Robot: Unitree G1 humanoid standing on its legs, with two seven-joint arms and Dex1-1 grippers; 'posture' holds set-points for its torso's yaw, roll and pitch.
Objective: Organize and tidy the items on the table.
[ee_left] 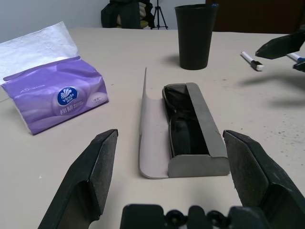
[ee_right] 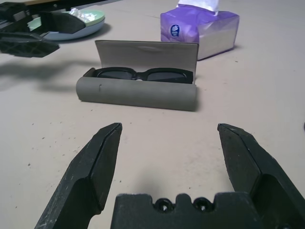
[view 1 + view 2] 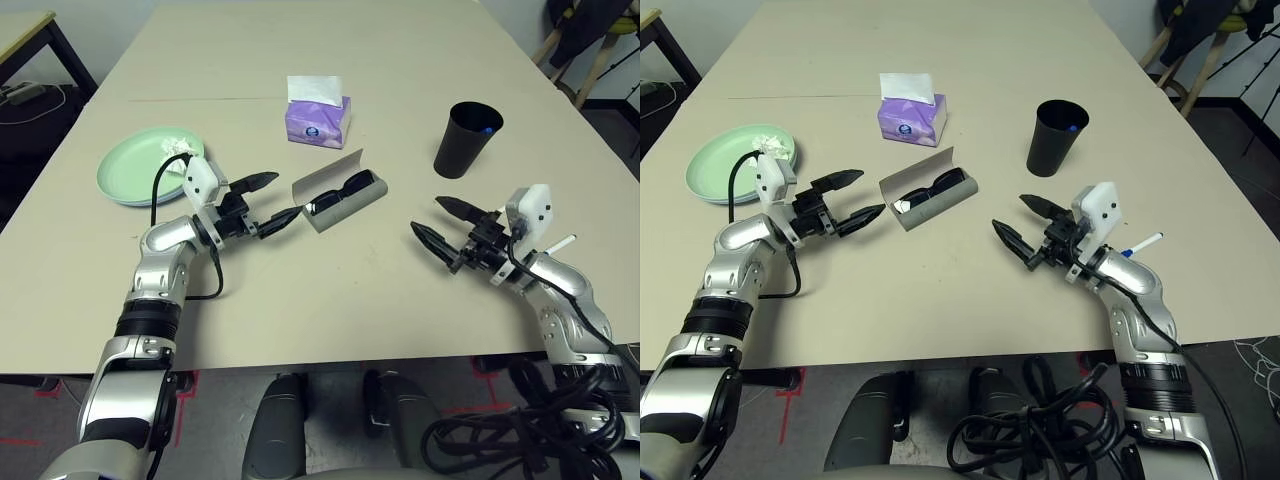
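Note:
A grey glasses case (image 3: 340, 197) lies open at mid-table with black sunglasses (image 1: 183, 129) inside it. My left gripper (image 3: 285, 197) is open just left of the case, fingertips close to its end and holding nothing. To the case's right, my right gripper (image 3: 427, 217) is open and empty above the table (image 3: 300, 280). A pale green plate (image 3: 135, 172) at the left holds crumpled white tissue (image 3: 176, 148). At the back right stands a black cup (image 3: 465, 140) with something blue inside. A thin white pen (image 3: 1145, 243) lies beside my right forearm.
A purple tissue box (image 3: 317, 117) stands behind the case. A dark-framed desk (image 3: 30, 35) is off the table's far left corner, and chair legs (image 3: 590, 60) stand at the far right. Bare tabletop runs along the near edge between my arms.

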